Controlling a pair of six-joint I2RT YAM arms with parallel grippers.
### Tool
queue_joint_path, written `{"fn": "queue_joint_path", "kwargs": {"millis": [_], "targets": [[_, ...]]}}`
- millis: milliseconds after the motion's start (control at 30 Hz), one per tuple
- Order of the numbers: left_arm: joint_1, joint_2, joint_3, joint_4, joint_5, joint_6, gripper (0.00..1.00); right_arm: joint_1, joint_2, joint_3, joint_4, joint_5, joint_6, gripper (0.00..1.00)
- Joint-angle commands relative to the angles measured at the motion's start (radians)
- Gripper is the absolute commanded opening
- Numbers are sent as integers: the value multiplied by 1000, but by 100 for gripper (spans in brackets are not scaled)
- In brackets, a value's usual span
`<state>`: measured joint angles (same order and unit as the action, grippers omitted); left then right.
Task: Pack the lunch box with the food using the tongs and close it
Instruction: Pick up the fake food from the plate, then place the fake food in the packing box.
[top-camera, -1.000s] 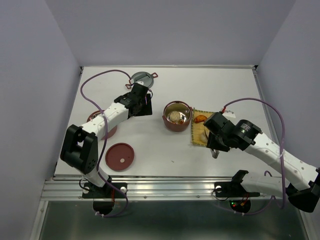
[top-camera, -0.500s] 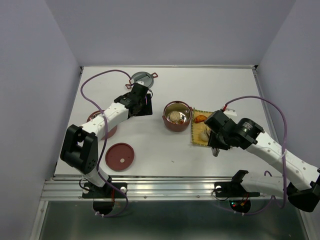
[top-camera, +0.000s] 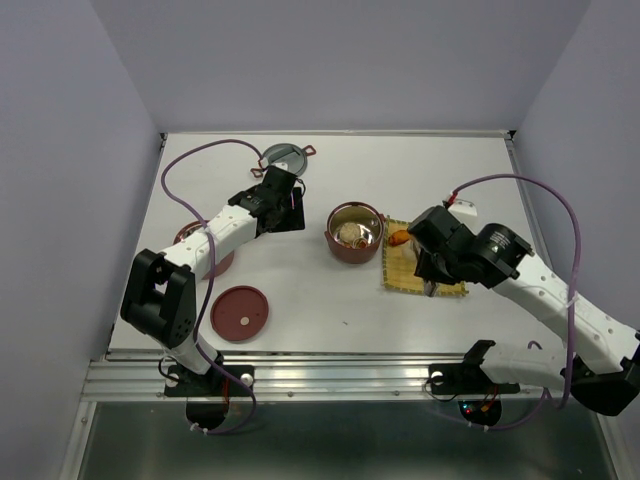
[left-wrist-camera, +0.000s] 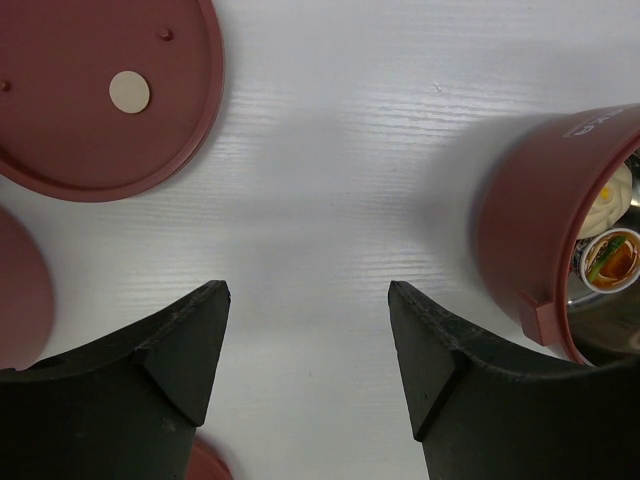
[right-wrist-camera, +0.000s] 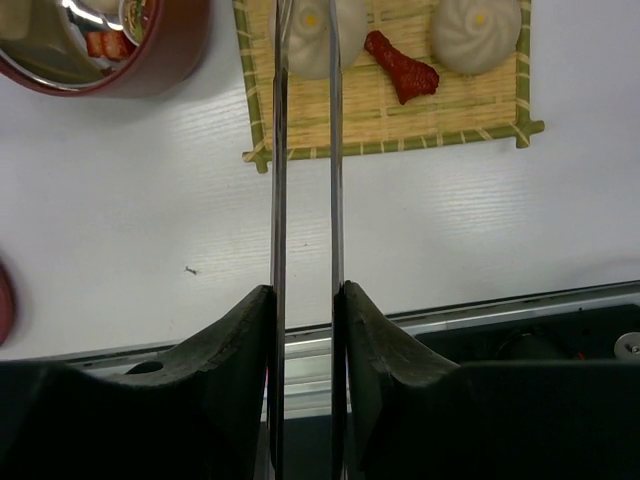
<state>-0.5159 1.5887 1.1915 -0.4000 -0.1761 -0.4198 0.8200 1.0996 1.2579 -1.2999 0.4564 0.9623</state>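
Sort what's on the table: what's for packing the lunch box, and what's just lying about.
For the job: tongs, bowl, lid, buns, fried piece.
Lying about: mat under the food; grey disc at the back, use unclear.

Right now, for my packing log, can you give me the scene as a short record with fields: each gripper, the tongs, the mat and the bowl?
left gripper: open, empty, over bare table between red lid and bowl
right gripper: shut on tongs
tongs: arms pass either side of one bun; tips out of view
mat: second bun, fried piece
bowl: holds some food
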Motion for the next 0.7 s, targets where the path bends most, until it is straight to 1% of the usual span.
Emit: {"fn": "queue_joint_path", "kwargs": {"millis": [0, 133, 300, 500, 667], "targets": [[-4, -10, 14, 16, -5, 10, 76, 8, 26, 109, -24, 86, -37, 1], [-6, -12, 16, 15, -6, 12, 76, 8, 68, 188, -26, 117, -86, 1], [-4, -12, 17, 12, -6, 13, 76, 8, 132, 274, 31, 97, -168, 1], [-4, -19, 8, 9, -8, 9, 76, 8, 200, 336, 140, 41, -266, 1], [-6, -18, 13, -2, -14, 10, 76, 8, 233, 344, 240, -36, -296, 1]]}}
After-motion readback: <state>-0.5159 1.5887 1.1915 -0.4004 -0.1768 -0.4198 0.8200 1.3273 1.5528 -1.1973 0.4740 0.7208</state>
